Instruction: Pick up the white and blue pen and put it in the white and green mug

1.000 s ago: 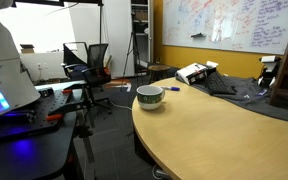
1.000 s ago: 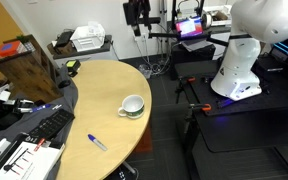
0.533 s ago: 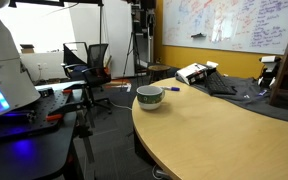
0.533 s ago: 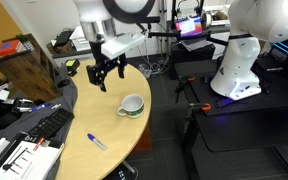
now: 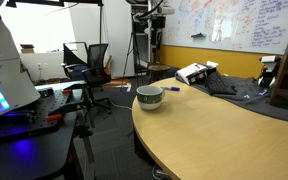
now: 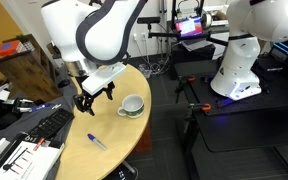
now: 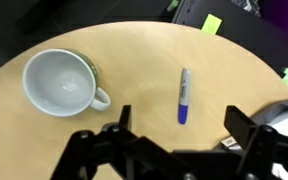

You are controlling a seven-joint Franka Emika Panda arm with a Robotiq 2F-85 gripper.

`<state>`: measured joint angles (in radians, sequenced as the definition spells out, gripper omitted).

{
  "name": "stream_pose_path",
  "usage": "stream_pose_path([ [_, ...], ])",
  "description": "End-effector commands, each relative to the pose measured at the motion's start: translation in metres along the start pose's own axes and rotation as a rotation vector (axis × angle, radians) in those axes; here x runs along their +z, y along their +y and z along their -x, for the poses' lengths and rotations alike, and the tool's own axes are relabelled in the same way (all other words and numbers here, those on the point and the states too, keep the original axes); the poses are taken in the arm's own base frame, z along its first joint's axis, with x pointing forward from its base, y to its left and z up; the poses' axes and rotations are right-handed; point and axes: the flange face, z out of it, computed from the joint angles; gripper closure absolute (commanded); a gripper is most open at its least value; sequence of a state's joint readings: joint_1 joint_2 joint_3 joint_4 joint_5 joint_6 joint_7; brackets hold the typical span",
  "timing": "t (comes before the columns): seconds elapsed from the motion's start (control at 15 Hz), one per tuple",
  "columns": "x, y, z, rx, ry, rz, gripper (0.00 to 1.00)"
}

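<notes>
The white and green mug (image 6: 132,105) stands upright and empty on the round wooden table (image 6: 104,120). It also shows in an exterior view (image 5: 150,96) and in the wrist view (image 7: 62,82). The white and blue pen (image 6: 97,142) lies flat on the table, apart from the mug. In the wrist view the pen (image 7: 183,97) lies to the right of the mug. My gripper (image 6: 89,98) hangs open and empty above the table, on the pen's side of the mug. In the wrist view its fingers (image 7: 181,128) straddle the pen's blue end from above.
A brown wooden box (image 6: 29,65), a keyboard (image 6: 44,125) and papers (image 6: 19,160) crowd the table's far side. A white device (image 5: 196,72) and dark cloth (image 5: 229,88) lie further along. Office chairs (image 5: 89,60) stand on the floor and a white robot base (image 6: 239,60) on a black table.
The arm has swung into view and come down from high at the back but is still well above the table beside the mug. Mug and pen have not moved.
</notes>
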<state>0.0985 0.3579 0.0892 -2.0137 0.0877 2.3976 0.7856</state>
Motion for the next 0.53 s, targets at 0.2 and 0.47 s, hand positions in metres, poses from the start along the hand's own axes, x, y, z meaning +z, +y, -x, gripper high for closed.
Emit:
stream_pose_path([
  [0.2,-0.001,0.000,0.000,0.000,-0.002,0.002,0.00],
  [0.47,0.024,-0.012,-0.008,0.010,0.035,0.013,0.00],
])
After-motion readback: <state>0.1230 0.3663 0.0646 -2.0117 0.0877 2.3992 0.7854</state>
